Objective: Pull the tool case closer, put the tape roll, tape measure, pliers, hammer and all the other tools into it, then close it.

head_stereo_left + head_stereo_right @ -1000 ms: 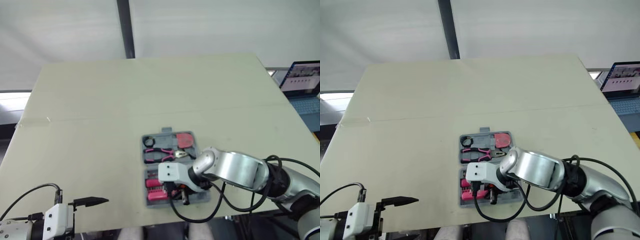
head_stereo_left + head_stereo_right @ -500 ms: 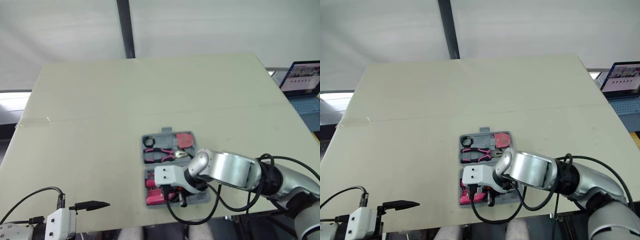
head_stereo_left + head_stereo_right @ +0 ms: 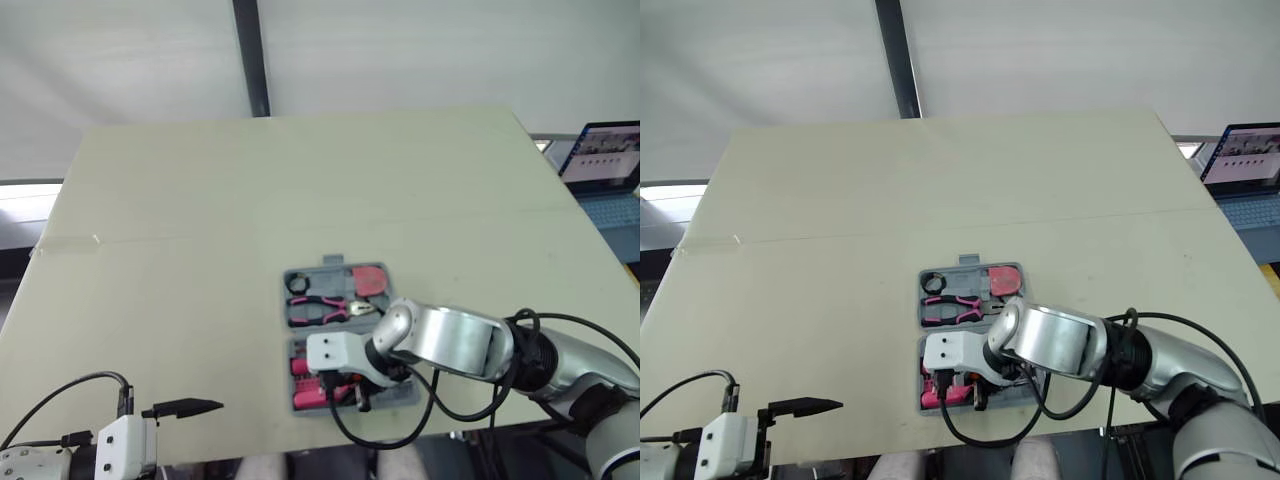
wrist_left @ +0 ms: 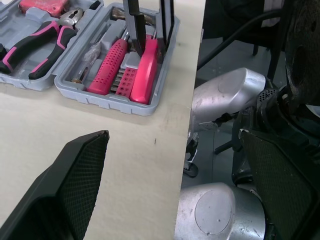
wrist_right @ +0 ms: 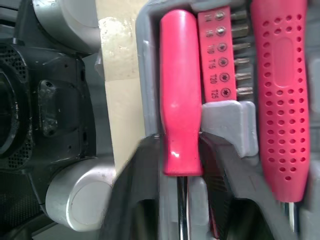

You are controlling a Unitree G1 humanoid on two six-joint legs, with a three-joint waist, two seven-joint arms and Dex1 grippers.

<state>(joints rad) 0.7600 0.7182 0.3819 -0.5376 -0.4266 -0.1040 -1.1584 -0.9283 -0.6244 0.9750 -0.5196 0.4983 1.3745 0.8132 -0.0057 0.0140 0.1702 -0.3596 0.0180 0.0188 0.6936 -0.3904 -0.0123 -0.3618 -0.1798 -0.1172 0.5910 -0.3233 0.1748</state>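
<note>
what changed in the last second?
The right gripper slid to the robot's left over the case's near half and now clamps the red handle in the slot nearest the table edge. The left gripper barely moved and is still open near the table's near edge. The case is still open in the same spot, and the pliers are unmoved.

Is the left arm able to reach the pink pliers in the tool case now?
Probably yes: the pliers lie uncovered in the tool case, with bare table between them and the left end effector.
</note>
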